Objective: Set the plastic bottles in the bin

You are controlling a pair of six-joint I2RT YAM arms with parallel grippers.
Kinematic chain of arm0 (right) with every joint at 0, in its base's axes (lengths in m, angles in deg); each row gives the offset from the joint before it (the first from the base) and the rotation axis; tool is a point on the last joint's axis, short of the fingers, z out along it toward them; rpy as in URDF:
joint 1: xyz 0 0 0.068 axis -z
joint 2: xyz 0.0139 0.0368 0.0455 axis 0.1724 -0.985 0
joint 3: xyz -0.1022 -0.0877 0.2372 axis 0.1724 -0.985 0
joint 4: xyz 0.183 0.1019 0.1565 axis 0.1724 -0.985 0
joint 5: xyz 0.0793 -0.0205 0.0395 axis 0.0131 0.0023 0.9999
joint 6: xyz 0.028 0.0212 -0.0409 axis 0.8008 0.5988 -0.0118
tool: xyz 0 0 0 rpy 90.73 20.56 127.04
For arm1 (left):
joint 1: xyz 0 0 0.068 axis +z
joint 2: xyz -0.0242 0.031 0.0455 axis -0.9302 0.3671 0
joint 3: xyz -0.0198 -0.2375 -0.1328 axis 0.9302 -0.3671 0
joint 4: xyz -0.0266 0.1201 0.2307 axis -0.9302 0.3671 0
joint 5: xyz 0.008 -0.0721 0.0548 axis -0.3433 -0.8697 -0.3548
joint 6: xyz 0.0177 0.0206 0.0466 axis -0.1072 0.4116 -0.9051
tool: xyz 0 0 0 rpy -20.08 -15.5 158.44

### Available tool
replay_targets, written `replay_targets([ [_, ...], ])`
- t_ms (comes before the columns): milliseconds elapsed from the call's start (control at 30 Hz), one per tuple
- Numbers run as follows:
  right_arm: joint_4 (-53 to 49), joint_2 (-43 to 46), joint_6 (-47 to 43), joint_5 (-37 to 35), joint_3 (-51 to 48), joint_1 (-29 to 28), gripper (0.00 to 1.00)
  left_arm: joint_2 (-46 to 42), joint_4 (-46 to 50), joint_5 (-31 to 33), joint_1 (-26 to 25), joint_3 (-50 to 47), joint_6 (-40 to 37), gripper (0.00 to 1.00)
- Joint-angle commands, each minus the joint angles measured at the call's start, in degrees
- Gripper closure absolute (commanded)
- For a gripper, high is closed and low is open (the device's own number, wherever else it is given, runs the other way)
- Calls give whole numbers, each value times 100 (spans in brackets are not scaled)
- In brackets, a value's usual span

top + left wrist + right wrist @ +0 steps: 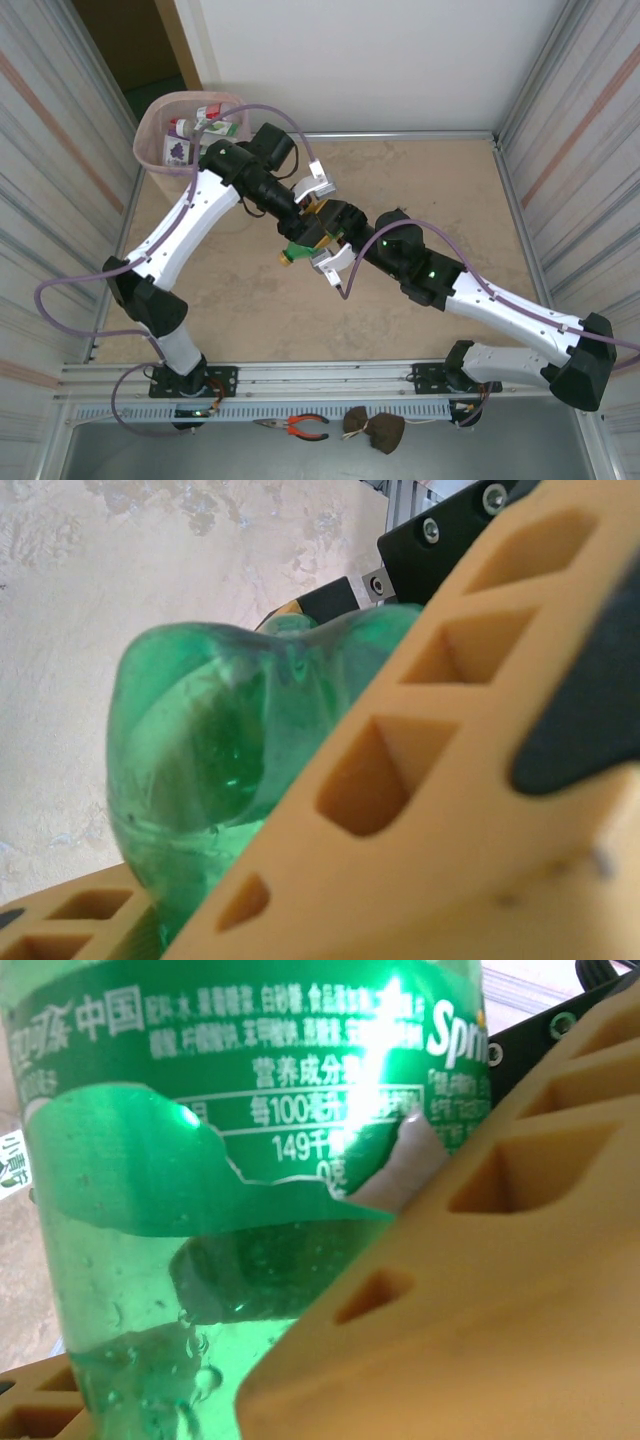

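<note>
Bin point(143, 135): well behind and to the left of the left claw point(312, 212), with several bottles point(185, 130) already inside.

Left claw: closed on a green bottle point(300, 248), which appears lifted off the counter point(450, 200).

Right claw point(335, 240): closed on the labelled middle of the same bottle.

Judgement: a handover. The right claw should open fully and back away before the left arm swings. The bottle should be carried over the rim and only then released.
</note>
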Motion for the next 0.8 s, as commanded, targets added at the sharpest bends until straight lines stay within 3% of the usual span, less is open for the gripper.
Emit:
replay_targets([
  [0, -52, 122, 13, 26, 262, -60, 45, -2, 228, -177, -52, 200, -203, 44],
  [100, -92, 152, 29, 12, 253, -68, 38, -28, 216, -96, -52, 183, -222, 46],
  [300, -448, 376, 154, -87, 217, -142, 12, -218, -46, 107, 136, 47, -70, 47],
  [400, -729, 534, 409, -129, 231, -149, 6, -441, -472, 225, 347, -146, 163, 47],
  [633, -1229, 850, 1523, -277, 352, -123, 3, -1090, -1819, 707, 896, -619, 685, 50],
  [767, -1431, 965, 2260, -254, 338, -44, 1, -1693, -3344, 969, 1369, -1286, 1027, 50],
])
